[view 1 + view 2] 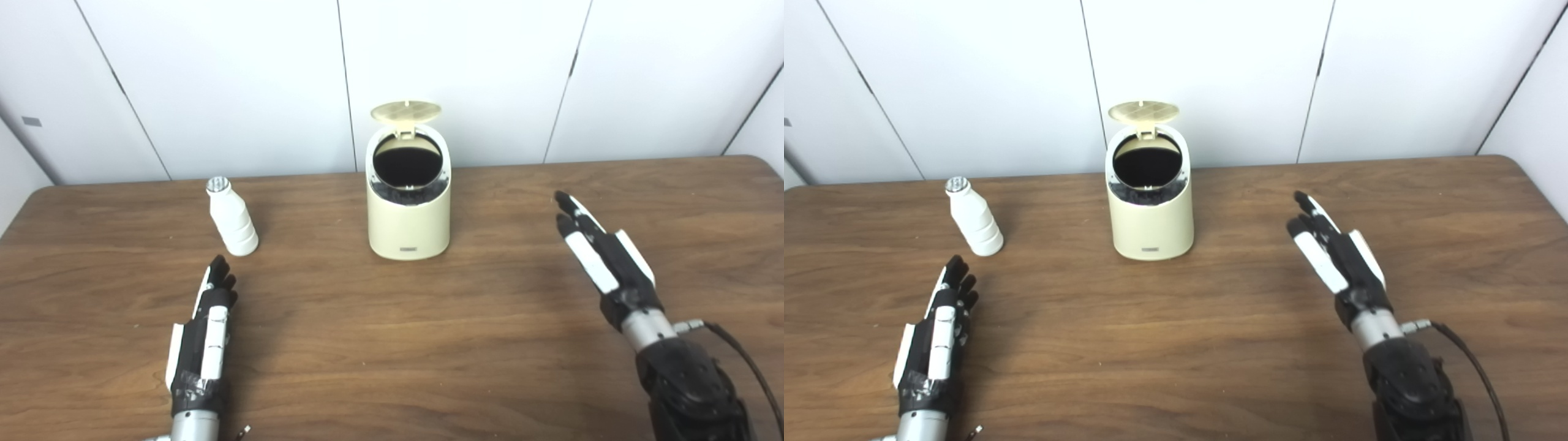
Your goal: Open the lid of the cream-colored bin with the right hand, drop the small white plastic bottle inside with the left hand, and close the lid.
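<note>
Though lid (405, 112) up: bottle (232, 217) upright nr bin (409, 226).

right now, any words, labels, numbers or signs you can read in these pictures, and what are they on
No text can be read.
Small dark plate low on the front of the cream-colored bin: may carry a brand or label, too small and blurred to read.
Small white plastic bottle: no print visible on its body or its silvery cap.
Grey rectangle on the wall panel at far left: blank as far as can be seen.
</note>
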